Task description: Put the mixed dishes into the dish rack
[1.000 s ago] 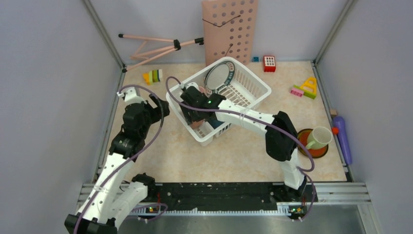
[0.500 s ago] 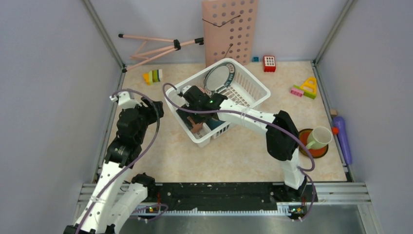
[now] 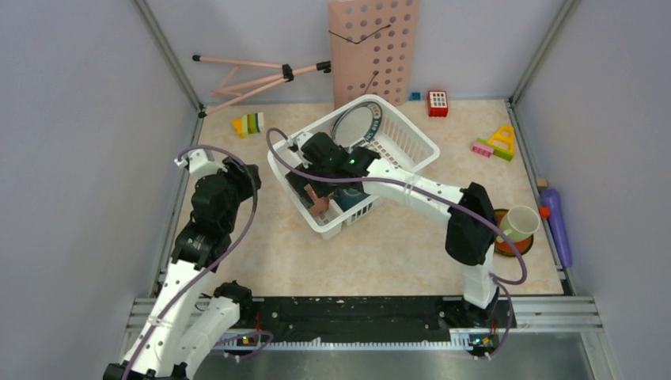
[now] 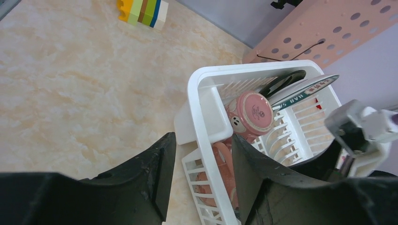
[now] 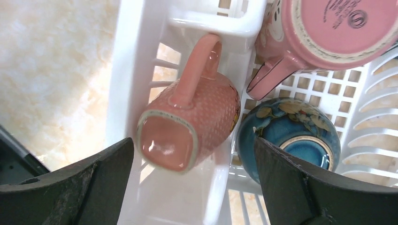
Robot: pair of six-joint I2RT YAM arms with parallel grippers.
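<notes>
Change, right arm: since a second ago the elbow has swung right, toward the light green mug (image 3: 518, 223); the wrist stays over the near-left corner of the dish rack (image 3: 427, 147).
Change, left arm: drawn back a little from the rack's left side.
Right jaws: the right gripper (image 5: 192, 150) is spread wide and released; the textured pink cup (image 5: 195, 117) lies between the fingers, touching neither.
Left jaws: the left gripper (image 4: 202, 138) is spread and holds nothing, above the counter (image 3: 380, 253) just beside the rack's corner.
Rack: glossy white plastic, rectangular, slotted walls, grid floor, set askew mid-counter.
Cups: the textured one is glazed and dimpled, with a squarish mouth and loop handle, on its side in the rack's corner. The smooth pink cup (image 5: 328, 28) is round, base up, with a printed stamp.
Bowl: the bowl (image 5: 288, 136) is blue with a floral pattern, upturned, just beside the textured cup.
Plate: the large plate (image 3: 356, 123) is pale with a teal rim, upright at the rack's far end.
Outside the rack: the mug sits on an orange plate (image 3: 510, 245) at the counter's right.
Counter: beige, marbled.
</notes>
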